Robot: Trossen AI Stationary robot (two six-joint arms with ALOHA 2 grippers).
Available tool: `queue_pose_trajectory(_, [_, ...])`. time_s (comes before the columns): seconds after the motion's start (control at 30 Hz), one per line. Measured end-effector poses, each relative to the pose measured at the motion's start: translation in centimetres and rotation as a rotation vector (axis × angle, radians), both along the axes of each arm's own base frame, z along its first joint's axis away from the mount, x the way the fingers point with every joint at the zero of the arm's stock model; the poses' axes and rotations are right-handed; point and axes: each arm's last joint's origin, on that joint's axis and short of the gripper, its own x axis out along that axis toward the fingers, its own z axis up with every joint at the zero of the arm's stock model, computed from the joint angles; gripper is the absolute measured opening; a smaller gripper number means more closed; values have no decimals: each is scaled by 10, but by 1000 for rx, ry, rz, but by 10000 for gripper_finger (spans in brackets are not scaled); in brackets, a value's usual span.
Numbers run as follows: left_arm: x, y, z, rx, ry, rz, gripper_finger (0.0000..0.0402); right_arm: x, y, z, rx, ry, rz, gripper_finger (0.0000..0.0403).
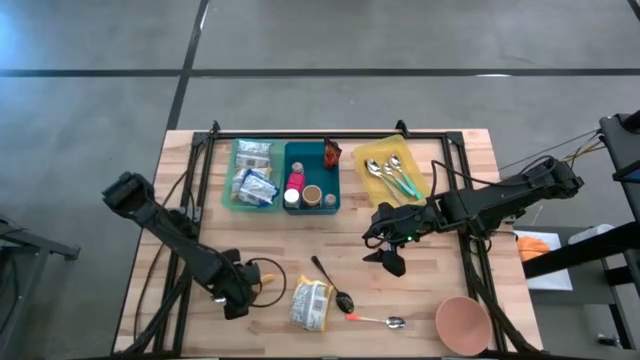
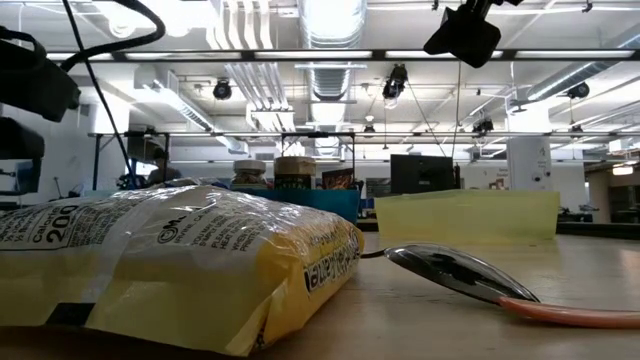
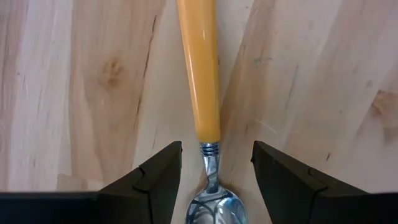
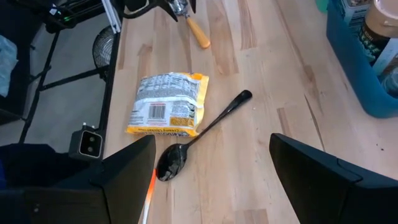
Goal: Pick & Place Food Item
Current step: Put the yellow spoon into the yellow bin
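Left gripper (image 1: 240, 296) sits low near the table's front-left edge, fingers (image 3: 155, 180) parted w/ an orange-handled spoon (image 3: 200, 81) lying between them — smooth plastic handle, shiny metal bowl toward the wrist. Can't tell if the pads touch it; the spoon lies flat on the wood. Right gripper (image 1: 392, 258) hangs mid-table, jaws spread wide, nothing in them.

Food item: a yellow crinkly packet (image 1: 311, 304), glossy film w/ barcode and print, lies flat near the front edge, just beside the orange spoon. A black spoon (image 1: 331, 283), slim and glossy, lies diagonally w/ its bowl close to the packet's corner. Next to that, a metal spoon w/ pink handle (image 1: 375, 320), almost at the front edge. Round pink bowl (image 1: 463, 324) at front-right corner.

Back row: green bin (image 1: 228, 180) w/ sachets, blue bin (image 1: 335, 182) w/ jars, yellow tray (image 1: 368, 152) w/ spoons, close together.

Wooden plank table (image 1: 450, 270) — bare planks but for the black spoon between the right gripper and the packet, open room.
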Motion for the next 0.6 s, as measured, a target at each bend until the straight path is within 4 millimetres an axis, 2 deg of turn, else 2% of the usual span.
queue_pose_trajectory(0.3, [2, -2, -14, 33, 42, -7, 203, 0, 0, -1, -2, 2, 1, 311])
queue_pose_trajectory(0.6, [2, -2, -15, 35, 46, -6, 195, 0, 0, -1, -4, 2, 3, 311])
